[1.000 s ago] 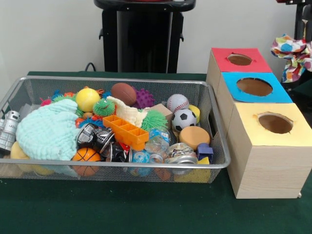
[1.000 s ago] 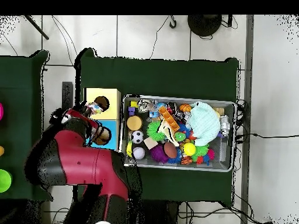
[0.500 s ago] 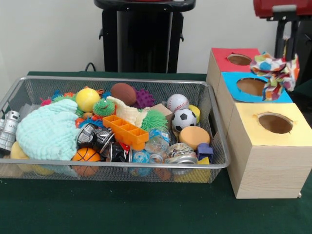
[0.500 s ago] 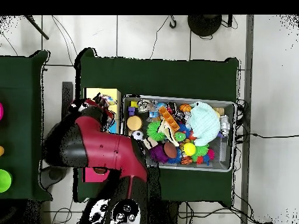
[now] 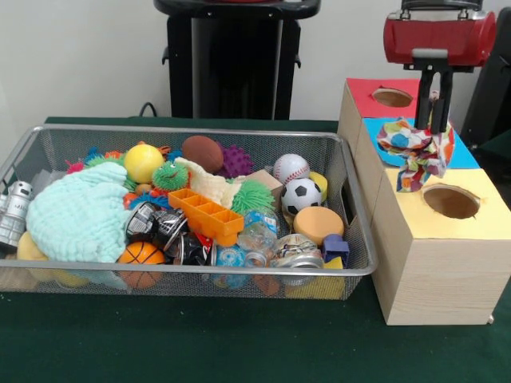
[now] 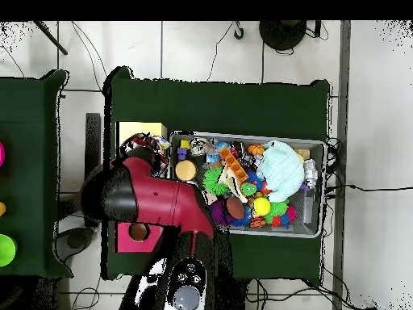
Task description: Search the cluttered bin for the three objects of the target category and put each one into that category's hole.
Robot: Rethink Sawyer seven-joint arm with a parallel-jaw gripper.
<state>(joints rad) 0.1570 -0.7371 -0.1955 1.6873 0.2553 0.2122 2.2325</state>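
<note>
Gripper [image 5: 435, 120] is hanging over the row of boxes, clamping a colorful patchwork cloth [image 5: 415, 152] at its top. Cloth is dangling bunched over the blue box [image 5: 383, 136], its lower end reaching the near edge of that box, just beside the yellow box [image 5: 447, 239] and its hole [image 5: 451, 201]. Blue box's hole is mostly hidden behind the cloth. Red box [image 5: 375, 100] is sitting at the far end of the row, hole [image 5: 393, 97] showing clear. Red arm housing [image 5: 439, 36] is sitting above the gripper. In the overhead view the arm [image 6: 153, 198] is covering the blue box, and the cloth [image 6: 149, 145] is peeking out at its end beside the bin.

Wire mesh bin [image 5: 200, 132] is sitting beside the boxes on the green table [image 5: 200, 343], full of clutter. Mint knit cloth [image 5: 80, 215] is lying at one end, with a silver toy robot [image 5: 12, 211] leaning at the wall beside it. Orange tray [image 5: 206, 214] is lying across the middle. Basketball [image 5: 140, 255] is sitting at the near wall; yellow ball [image 5: 144, 162], brown football [image 5: 203, 152] and purple spiky ball [image 5: 237, 159] are lined along the far side. Baseball [image 5: 291, 168] and soccer ball [image 5: 301, 195] are touching, near the box end. Tan disc [image 5: 318, 223] and blue block [image 5: 335, 247] are lying just below them.
</note>
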